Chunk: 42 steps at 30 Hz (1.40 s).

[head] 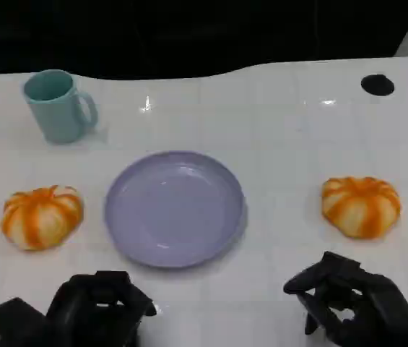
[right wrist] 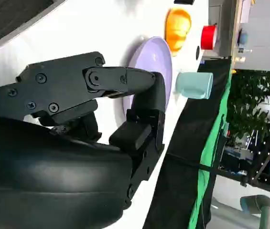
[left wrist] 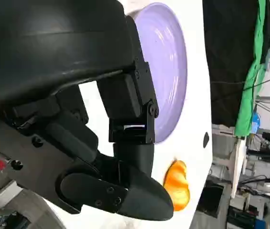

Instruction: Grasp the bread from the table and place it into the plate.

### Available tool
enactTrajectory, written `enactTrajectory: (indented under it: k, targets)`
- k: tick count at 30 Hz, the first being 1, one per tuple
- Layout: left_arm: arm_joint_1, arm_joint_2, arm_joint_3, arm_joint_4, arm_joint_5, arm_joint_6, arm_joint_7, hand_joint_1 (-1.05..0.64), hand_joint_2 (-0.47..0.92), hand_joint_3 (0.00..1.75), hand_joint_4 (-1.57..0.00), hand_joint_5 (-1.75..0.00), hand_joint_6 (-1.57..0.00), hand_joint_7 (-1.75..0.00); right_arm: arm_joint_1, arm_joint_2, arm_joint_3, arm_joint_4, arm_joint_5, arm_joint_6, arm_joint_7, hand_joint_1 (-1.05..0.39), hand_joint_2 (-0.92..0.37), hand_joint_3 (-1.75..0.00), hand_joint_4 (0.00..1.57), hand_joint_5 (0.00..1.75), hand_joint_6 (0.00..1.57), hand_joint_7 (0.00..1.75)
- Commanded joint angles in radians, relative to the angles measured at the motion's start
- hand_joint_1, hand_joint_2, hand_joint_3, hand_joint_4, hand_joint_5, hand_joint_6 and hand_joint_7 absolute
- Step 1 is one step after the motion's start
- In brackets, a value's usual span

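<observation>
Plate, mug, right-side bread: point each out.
plate (head: 175,210), head view, centre of its bare inner surface
mug (head: 53,107), head view, middle of its outer wall
right-side bread (head: 361,206), head view, top of the loaf

— What do your hands look like?

— Both are matte black. My left hand (head: 95,307), at the lower left of the head view, is blocky, with angular links. My right hand (head: 352,303), at the lower right, has the same hard-edged segments.

— And close up?

— From the wrist, a rounded, glossy black shell fills the left side, and my fingers (right wrist: 120,78) are flat black plates, pinned with round screws at the hinges.
</observation>
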State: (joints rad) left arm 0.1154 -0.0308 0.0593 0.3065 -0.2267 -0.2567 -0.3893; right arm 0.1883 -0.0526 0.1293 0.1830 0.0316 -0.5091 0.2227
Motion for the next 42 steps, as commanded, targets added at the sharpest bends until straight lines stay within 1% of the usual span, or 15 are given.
enactTrajectory:
  k: [1, 9, 23, 24, 27, 28, 30, 31, 33, 34, 35, 37, 39, 40, 42]
  targets:
    - [0.003, 0.012, 0.010, -0.011, -0.012, 0.007, 0.006, -1.05, 0.66, 0.43, -1.57, -1.22, -1.46, -0.65, 0.002, -0.005, -0.013, -0.007, 0.006, -0.003, -0.002, -0.42, -0.92, -0.29, 0.75, 1.65, 0.82, 1.03]
    - [0.001, 0.015, 0.012, -0.004, -0.014, 0.000, 0.000, -1.05, 0.64, 0.48, -1.57, -1.22, -1.45, -0.65, 0.003, -0.004, -0.012, -0.011, 0.006, 0.004, -0.002, -0.42, -0.92, -0.29, 0.75, 1.66, 0.82, 1.03]
    - [-0.001, 0.014, 0.012, -0.006, -0.014, 0.005, 0.001, -1.05, 0.63, 0.50, -1.57, -1.22, -1.46, -0.66, -0.003, -0.009, -0.013, -0.003, 0.005, -0.004, 0.004, -0.42, -0.92, -0.29, 0.74, 1.65, 0.82, 1.02]
    - [-0.001, 0.014, 0.012, -0.007, -0.014, 0.007, 0.001, -1.05, 0.63, 0.50, -1.57, -1.22, -1.46, -0.66, -0.004, -0.011, -0.013, -0.006, 0.001, -0.002, 0.003, -0.42, -0.92, -0.29, 0.74, 1.63, 0.82, 0.98]
    - [-0.002, 0.015, 0.012, -0.002, -0.012, 0.001, -0.001, -1.05, 0.63, 0.50, -1.57, -1.22, -1.46, -0.66, -0.011, -0.011, -0.017, -0.006, 0.001, -0.018, 0.003, -0.41, -0.92, -0.26, 0.74, 1.57, 0.87, 0.65]
    - [-0.002, 0.015, 0.012, -0.001, -0.012, -0.001, -0.002, -1.05, 0.63, 0.50, -1.57, -1.22, -1.46, -0.66, -0.014, -0.011, -0.018, -0.005, 0.003, -0.026, 0.004, -0.39, -0.92, -0.24, 0.73, 1.54, 0.88, 0.55]
    - [-0.003, 0.015, 0.013, 0.002, -0.014, -0.003, -0.004, -1.05, 0.63, 0.50, -1.57, -1.22, -1.46, -0.66, -0.026, -0.017, -0.021, -0.005, -0.009, -0.049, 0.001, -0.38, -0.92, -0.22, 0.71, 1.49, 0.88, 0.48]
    - [-0.003, 0.015, 0.013, 0.003, -0.014, -0.003, -0.005, -1.05, 0.63, 0.51, -1.57, -1.22, -1.45, -0.66, -0.032, -0.022, -0.022, -0.006, -0.016, -0.057, 0.000, -0.39, -0.92, -0.21, 0.67, 1.41, 0.86, 0.42]
    - [-0.003, 0.015, 0.012, 0.003, -0.011, -0.001, -0.001, -1.05, 0.63, 0.51, -1.57, -1.22, -1.45, -0.66, -0.051, -0.044, -0.026, 0.000, -0.030, -0.066, 0.011, -0.40, -0.92, -0.21, 0.64, 1.34, 0.83, 0.38]
    - [-0.004, 0.014, 0.012, 0.003, -0.011, 0.000, 0.000, -1.05, 0.63, 0.51, -1.57, -1.22, -1.45, -0.66, -0.058, -0.053, -0.027, 0.002, -0.034, -0.065, 0.015, -0.40, -0.92, -0.20, 0.61, 1.23, 0.79, 0.34]
    - [-0.003, 0.014, 0.011, 0.002, -0.010, 0.001, 0.001, -1.05, 0.63, 0.51, -1.57, -1.22, -1.46, -0.66, -0.061, -0.063, -0.028, -0.003, -0.046, -0.056, 0.014, -0.40, -0.92, -0.18, 0.61, 1.16, 0.77, 0.31]
    - [-0.003, 0.012, 0.010, 0.000, -0.008, 0.002, 0.005, -1.05, 0.62, 0.51, -1.57, -1.21, -1.46, -0.66, -0.067, -0.081, -0.033, -0.019, -0.097, -0.056, -0.007, -0.42, -0.92, -0.14, 0.57, 1.01, 0.74, 0.26]
    - [-0.001, 0.011, 0.009, -0.002, -0.006, 0.002, 0.007, -1.05, 0.62, 0.52, -1.57, -1.21, -1.46, -0.66, -0.078, -0.102, -0.039, -0.023, -0.162, -0.079, -0.037, -0.44, -0.92, -0.12, 0.53, 0.93, 0.71, 0.23]
    - [-0.001, 0.011, 0.008, -0.003, -0.005, 0.002, 0.007, -1.05, 0.62, 0.52, -1.57, -1.21, -1.46, -0.66, -0.083, -0.112, -0.042, -0.025, -0.190, -0.086, -0.051, -0.46, -0.92, -0.11, 0.49, 0.86, 0.69, 0.20]
    - [0.000, 0.011, 0.008, -0.004, -0.006, 0.002, 0.005, -1.05, 0.62, 0.52, -1.57, -1.22, -1.46, -0.66, -0.095, -0.136, -0.051, -0.036, -0.262, -0.091, -0.087, -0.48, -0.92, -0.09, 0.47, 0.79, 0.67, 0.17]
